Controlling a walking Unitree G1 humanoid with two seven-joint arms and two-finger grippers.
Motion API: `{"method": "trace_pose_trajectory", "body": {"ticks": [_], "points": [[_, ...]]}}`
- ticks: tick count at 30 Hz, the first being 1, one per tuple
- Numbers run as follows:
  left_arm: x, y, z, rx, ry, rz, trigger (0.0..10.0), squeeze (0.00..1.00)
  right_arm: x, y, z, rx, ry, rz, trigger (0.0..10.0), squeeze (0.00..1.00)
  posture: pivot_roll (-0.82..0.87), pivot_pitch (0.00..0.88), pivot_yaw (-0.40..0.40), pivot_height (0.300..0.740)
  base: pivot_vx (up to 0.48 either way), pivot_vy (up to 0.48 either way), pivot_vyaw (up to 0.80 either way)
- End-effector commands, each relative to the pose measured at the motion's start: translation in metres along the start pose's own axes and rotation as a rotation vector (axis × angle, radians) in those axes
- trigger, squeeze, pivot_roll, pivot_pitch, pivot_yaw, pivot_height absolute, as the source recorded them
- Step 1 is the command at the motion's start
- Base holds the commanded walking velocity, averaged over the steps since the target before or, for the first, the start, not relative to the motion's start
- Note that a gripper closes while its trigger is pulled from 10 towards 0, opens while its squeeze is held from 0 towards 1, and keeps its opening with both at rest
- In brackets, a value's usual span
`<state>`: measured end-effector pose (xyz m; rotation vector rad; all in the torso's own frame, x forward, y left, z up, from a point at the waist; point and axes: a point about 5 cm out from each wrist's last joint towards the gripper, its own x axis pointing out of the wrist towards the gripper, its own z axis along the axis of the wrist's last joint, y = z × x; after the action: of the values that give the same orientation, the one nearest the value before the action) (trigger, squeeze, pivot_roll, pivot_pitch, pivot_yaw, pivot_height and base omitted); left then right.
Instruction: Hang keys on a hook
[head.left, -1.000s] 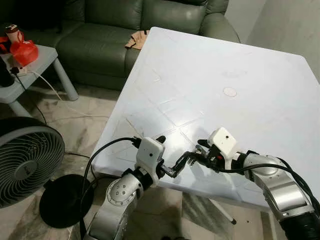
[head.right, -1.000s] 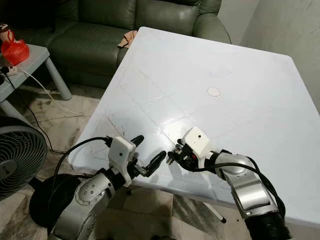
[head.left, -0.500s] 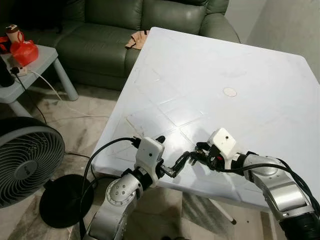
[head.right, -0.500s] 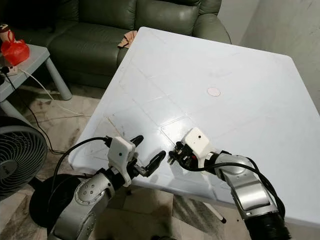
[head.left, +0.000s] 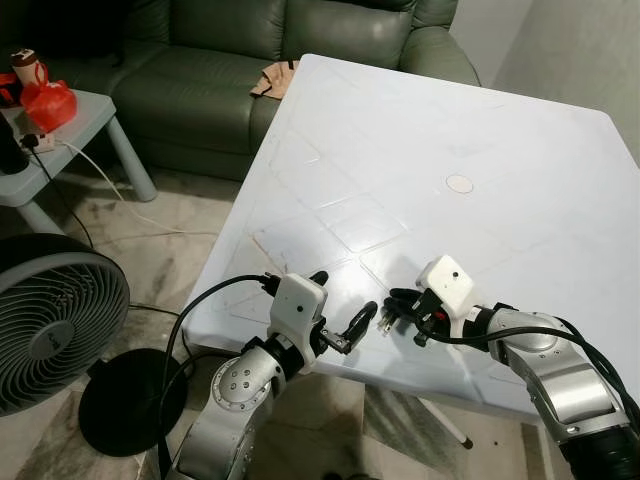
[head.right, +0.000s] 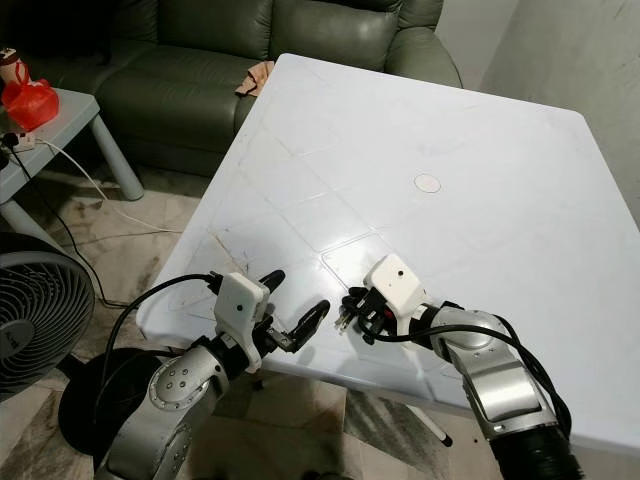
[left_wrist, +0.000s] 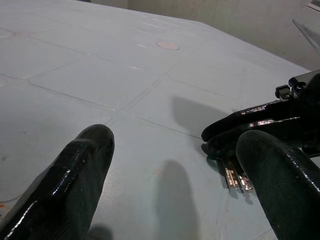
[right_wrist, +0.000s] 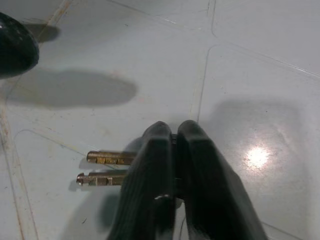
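Note:
Two brass keys (right_wrist: 102, 166) stick out sideways from between the fingers of my right gripper (right_wrist: 172, 127), which is shut on them just above the white table (head.left: 430, 130) near its front edge. In the left eye view the keys (head.left: 384, 319) hang at the tip of the right gripper (head.left: 395, 303). My left gripper (head.left: 342, 295) stands open at the table's front edge, its nearer finger (head.left: 362, 316) a short way from the keys. From the left wrist the keys (left_wrist: 235, 177) show under the right gripper's dark fingers (left_wrist: 250, 117), between my own two fingers.
A small round mark (head.left: 459, 184) lies mid-table. A green sofa (head.left: 210, 70) stands behind the table on the left. To the left are a floor fan (head.left: 50, 325), a grey side table (head.left: 85, 110) with a red bag (head.left: 48, 103), and a cable (head.left: 110, 190) on the floor.
The right gripper has stayed almost in place with the keys. The keys now sit slightly apart from the left gripper's finger, which they met before. The left arm has hardly moved.

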<state>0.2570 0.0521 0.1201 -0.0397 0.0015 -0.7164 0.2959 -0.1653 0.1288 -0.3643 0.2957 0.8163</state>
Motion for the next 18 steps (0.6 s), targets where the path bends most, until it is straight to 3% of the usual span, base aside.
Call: {"method": "trace_pose_trajectory", "body": {"ticks": [1, 11, 18], "points": [[-0.001, -0.004, 0.004, 0.001, -0.013, -0.009, 10.0, 0.00, -0.002, -0.001, -0.005, 0.015, 0.016, -0.004, 0.0, 0.00, -0.03, 0.176, -0.081, 0.740, 0.000, 0.000, 0.00], [0.001, -0.002, 0.004, 0.003, -0.015, -0.003, 10.0, 0.00, -0.003, -0.008, 0.001, 0.044, -0.040, -0.039, 0.0, 0.00, -0.03, 0.178, -0.082, 0.740, 0.000, 0.000, 0.00], [0.000, -0.003, 0.004, 0.004, -0.016, 0.000, 10.0, 0.00, -0.004, -0.024, 0.008, 0.044, -0.079, -0.162, 0.0, 0.00, -0.03, 0.173, -0.080, 0.740, 0.000, 0.000, 0.00]]}}
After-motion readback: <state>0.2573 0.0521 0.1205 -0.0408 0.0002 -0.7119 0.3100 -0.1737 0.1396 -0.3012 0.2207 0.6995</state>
